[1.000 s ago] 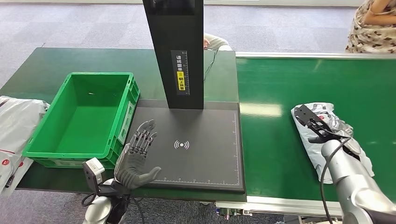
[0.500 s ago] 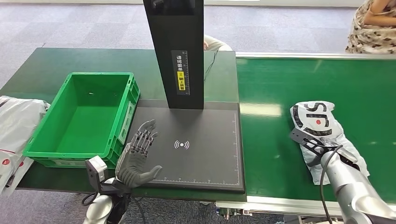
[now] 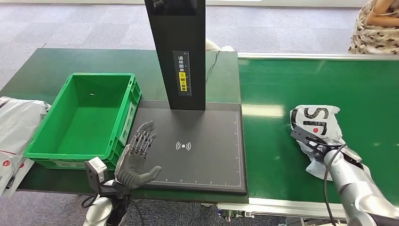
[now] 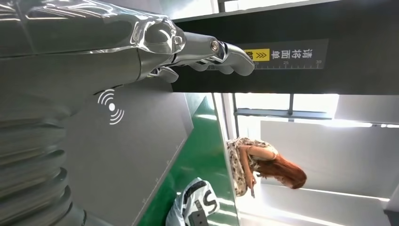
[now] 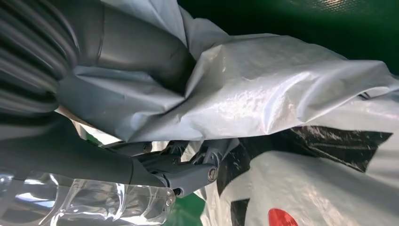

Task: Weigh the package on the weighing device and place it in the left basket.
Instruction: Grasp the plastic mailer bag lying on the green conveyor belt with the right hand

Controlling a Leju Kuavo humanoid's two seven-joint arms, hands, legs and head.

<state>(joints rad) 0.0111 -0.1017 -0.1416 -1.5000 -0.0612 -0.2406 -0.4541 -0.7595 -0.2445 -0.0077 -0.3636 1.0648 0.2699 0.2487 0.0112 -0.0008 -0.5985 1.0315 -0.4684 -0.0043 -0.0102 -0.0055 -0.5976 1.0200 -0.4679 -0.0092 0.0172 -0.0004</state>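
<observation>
Right hand [image 3: 316, 147] clamped on the package [image 3: 314, 118] — thumb and fingers buried in crumpled grey film in the right wrist view. Package runs lengthwise away from the hand, resting on the green belt [image 3: 273, 136]. Scale plate [image 3: 207, 155] lies well off to its left; left hand [image 3: 136, 157], fingers spread and holding nothing, hovers over the plate's near-left corner beside the green basket [image 3: 47, 151] — carpeted room beyond.

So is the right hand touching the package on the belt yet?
Touching. In the right wrist view the package's plastic is bunched between the right hand's thumb and fingers.
</observation>
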